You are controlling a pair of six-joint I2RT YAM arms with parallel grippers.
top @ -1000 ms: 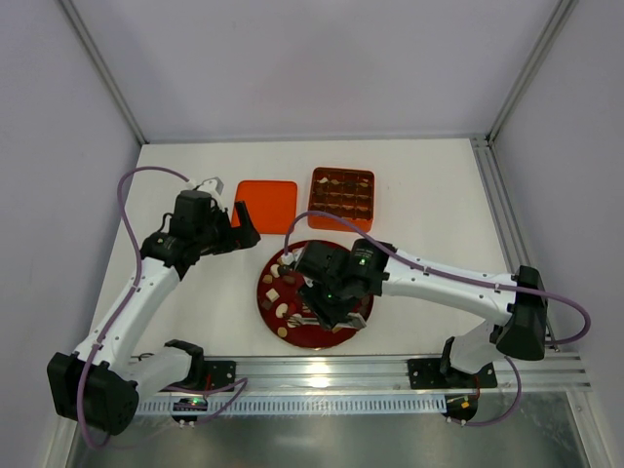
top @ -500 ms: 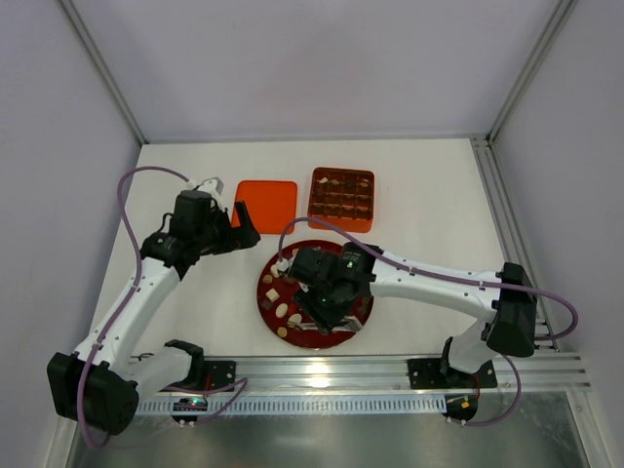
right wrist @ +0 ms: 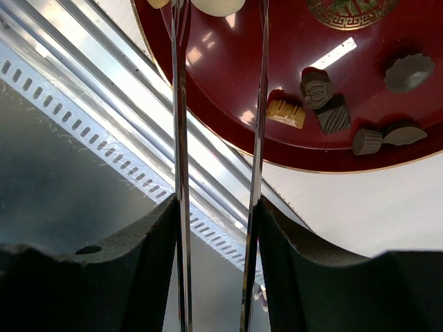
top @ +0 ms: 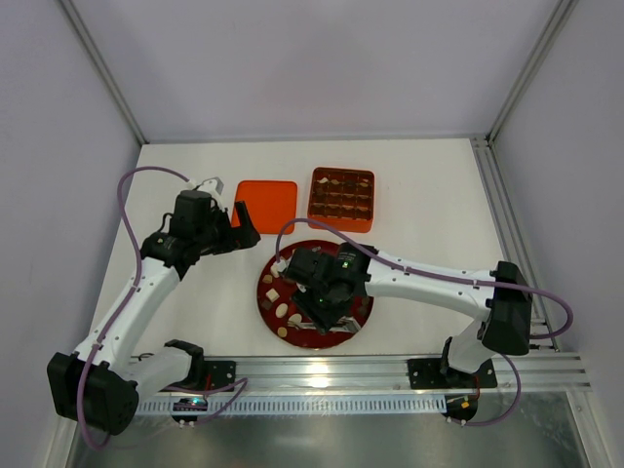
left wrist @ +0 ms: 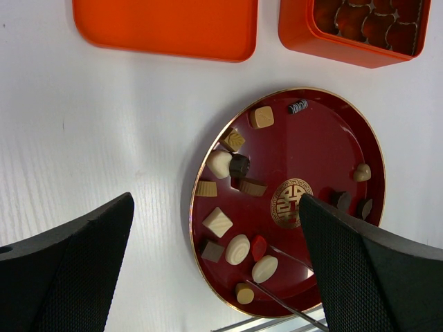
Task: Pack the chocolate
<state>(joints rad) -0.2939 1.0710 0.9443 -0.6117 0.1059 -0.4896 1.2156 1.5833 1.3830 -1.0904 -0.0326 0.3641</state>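
The chocolate point(left wrist: 218, 222) lies as several small dark, tan and cream pieces on a dark red plate point(left wrist: 325, 152) with a gold emblem. More pieces show in the right wrist view point(right wrist: 286, 113). My right gripper point(top: 322, 302) hovers over the plate's near left part and is shut on thin metal tweezers point(right wrist: 181, 138). The tweezer tines point(left wrist: 291, 259) straddle a cream oval piece point(left wrist: 265, 269), seen also at the top of the right wrist view point(right wrist: 218, 5). My left gripper point(top: 244, 226) is open and empty, high above the table left of the plate.
An orange gridded tray point(top: 341, 198) with dark pieces in some cells stands behind the plate. Its flat orange lid point(top: 265, 203) lies to its left. A metal rail point(top: 322, 370) runs along the table's near edge. Walls enclose the table.
My right arm has shifted a little to the left over the plate with the tweezers. The left arm has not moved.
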